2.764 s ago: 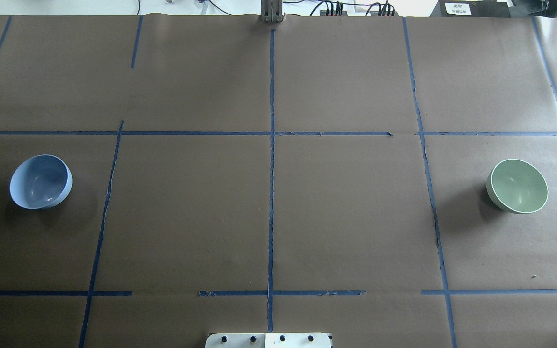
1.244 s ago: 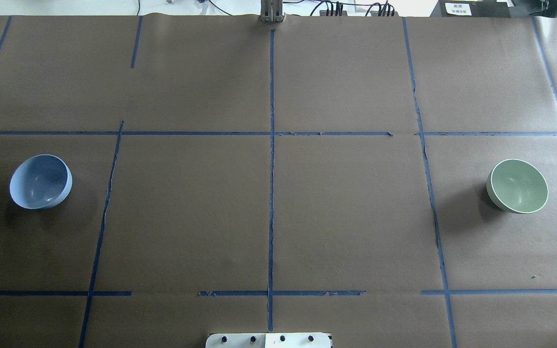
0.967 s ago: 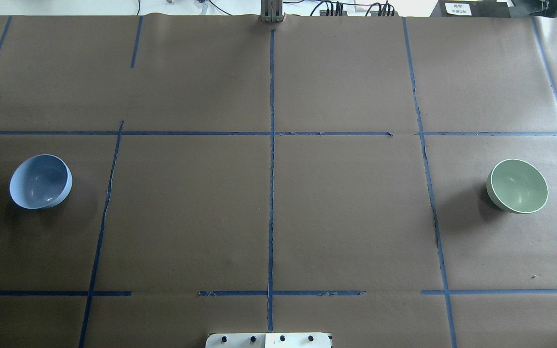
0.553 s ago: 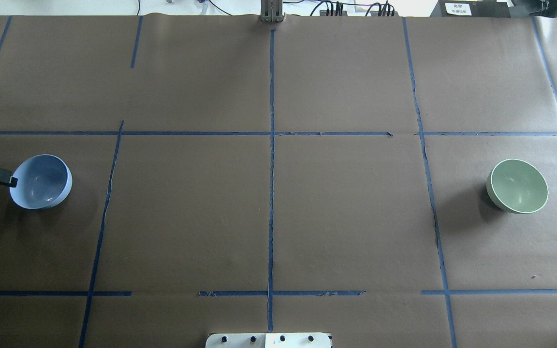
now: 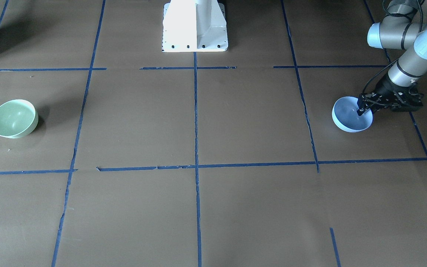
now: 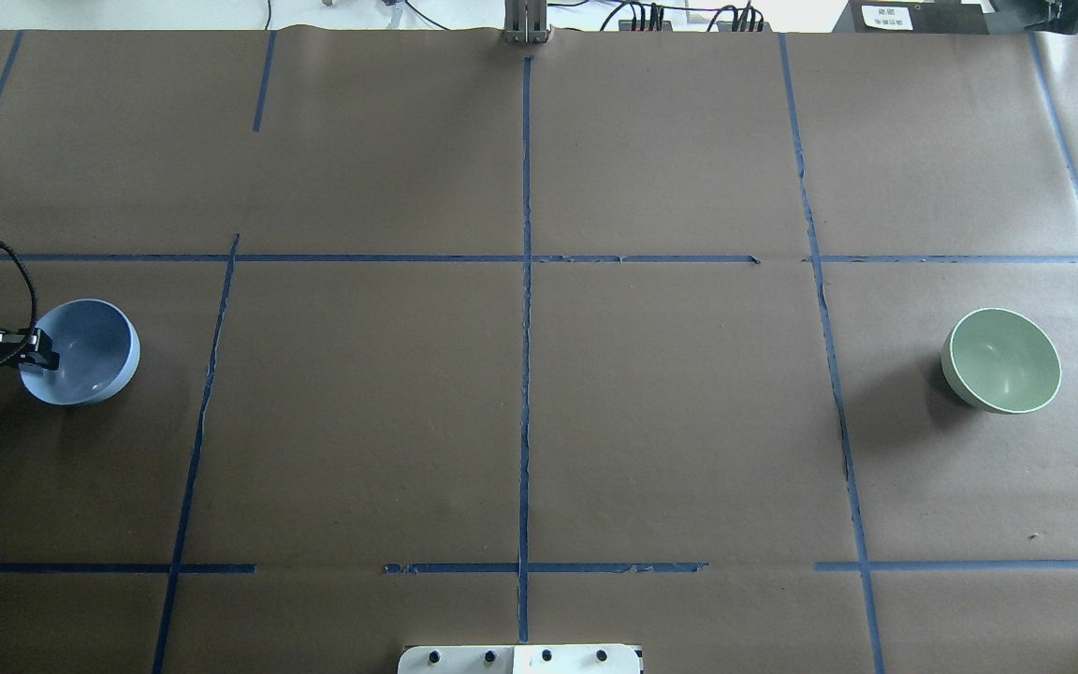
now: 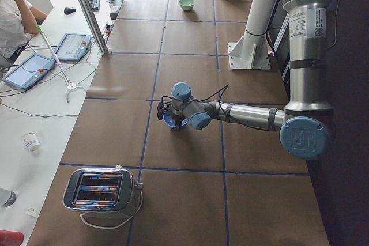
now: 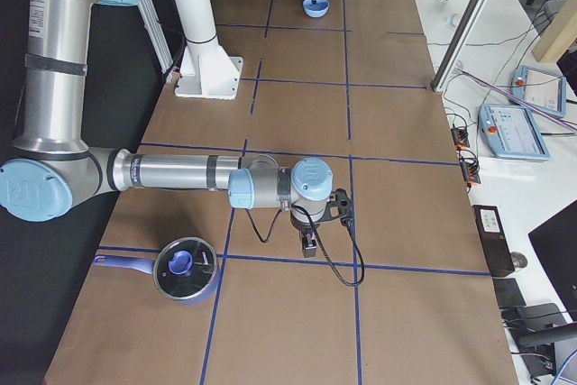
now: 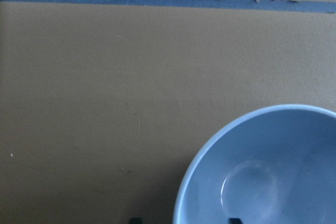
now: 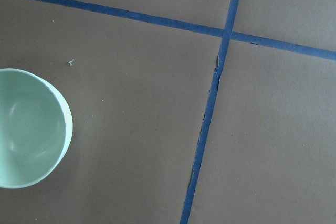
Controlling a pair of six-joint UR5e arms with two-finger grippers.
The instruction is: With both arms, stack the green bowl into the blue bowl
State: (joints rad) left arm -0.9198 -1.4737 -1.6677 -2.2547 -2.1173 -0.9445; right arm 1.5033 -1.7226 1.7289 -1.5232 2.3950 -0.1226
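The blue bowl (image 6: 80, 351) stands upright at the table's left end; it also shows in the front view (image 5: 350, 116) and the left wrist view (image 9: 262, 171). My left gripper (image 6: 38, 354) is open and straddles the bowl's outer rim, one fingertip (image 9: 135, 220) outside and one inside. It also shows in the front view (image 5: 361, 109). The green bowl (image 6: 1002, 360) stands upright at the right end, alone; it shows in the right wrist view (image 10: 29, 129) at the left edge. My right gripper (image 8: 308, 242) hangs over the table; it is open.
A dark pot with a lid (image 8: 185, 270) sits near the right arm. A toaster (image 7: 106, 191) stands at the table's left end, beyond the blue bowl. The white pedestal (image 5: 195, 26) is at the robot's side. Blue tape lines cross the brown table cover.
My left gripper has come in from the left edge of the overhead view and reached the blue bowl's rim. Neither bowl has moved.
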